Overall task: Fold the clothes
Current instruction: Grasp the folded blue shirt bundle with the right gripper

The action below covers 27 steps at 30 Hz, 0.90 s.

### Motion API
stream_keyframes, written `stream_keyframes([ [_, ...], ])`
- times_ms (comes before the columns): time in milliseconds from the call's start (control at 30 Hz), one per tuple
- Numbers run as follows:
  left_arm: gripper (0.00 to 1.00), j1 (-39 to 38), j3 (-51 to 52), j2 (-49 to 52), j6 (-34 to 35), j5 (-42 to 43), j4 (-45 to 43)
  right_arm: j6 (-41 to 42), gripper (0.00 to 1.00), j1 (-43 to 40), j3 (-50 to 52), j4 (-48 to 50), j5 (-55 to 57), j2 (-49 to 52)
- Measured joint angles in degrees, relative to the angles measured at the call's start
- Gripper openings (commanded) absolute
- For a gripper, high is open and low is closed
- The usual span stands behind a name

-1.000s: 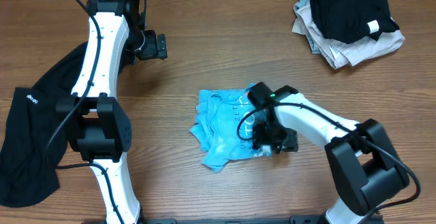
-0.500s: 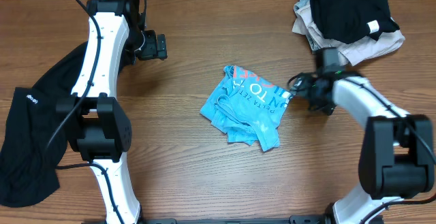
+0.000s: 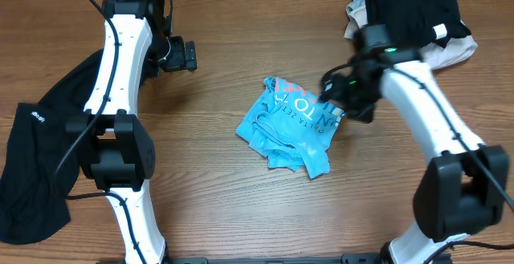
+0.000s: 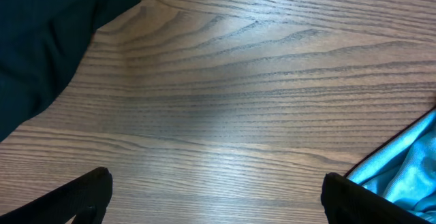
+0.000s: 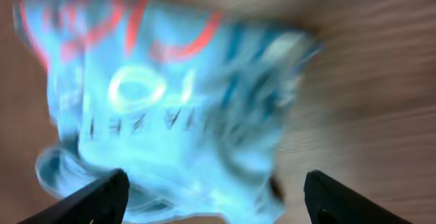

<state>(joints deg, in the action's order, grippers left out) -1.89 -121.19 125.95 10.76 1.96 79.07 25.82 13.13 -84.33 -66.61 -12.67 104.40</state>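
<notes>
Your blue shirt (image 3: 293, 123) lies crumpled in the middle of the table (image 3: 241, 216). Your right gripper (image 3: 347, 97) hangs over its right edge, released and holding nothing; the wrist view is blurred, but the fingers (image 5: 102, 195) stand well apart above the cloth. Your left gripper (image 3: 189, 55) sits at the far left, well apart from the shirt, jaws spread wide too, over wood near the black garment (image 3: 36, 168), and a pile of clothes (image 3: 409, 23) rests at the far right.

Wood-grain counter (image 4: 259, 81) fills the view. A black cloth (image 4: 48, 40) lies at upper left, a blue garment (image 4: 405, 168) pokes in lower right, and the left gripper (image 4: 216, 200) has its jaws spread wide.
</notes>
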Motion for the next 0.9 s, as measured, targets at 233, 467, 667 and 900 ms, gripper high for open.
stream_keyframes([
  [233, 1.0, 0.0, 0.0, 0.0, 0.0, 0.0, 0.02, -0.42, 0.91, 17.66, 4.9, 2.49, 5.18, -0.02],
  [467, 1.0, 0.02, 0.0, 0.0, -0.02, 0.0, 0.02, -1.31, 0.91, 27.02, 15.15, 8.66, 11.8, -0.02],
  [667, 1.0, 0.02, 0.0, 0.0, -0.04, -0.02, 0.09, -0.17, 0.91, 26.88, 23.23, 11.61, 17.38, -0.24],
  [900, 1.0, 0.02, 0.0, 0.0, -0.04, 0.0, 0.2, 4.57, 0.95, 20.76, 24.68, 13.03, 25.29, -1.81],
])
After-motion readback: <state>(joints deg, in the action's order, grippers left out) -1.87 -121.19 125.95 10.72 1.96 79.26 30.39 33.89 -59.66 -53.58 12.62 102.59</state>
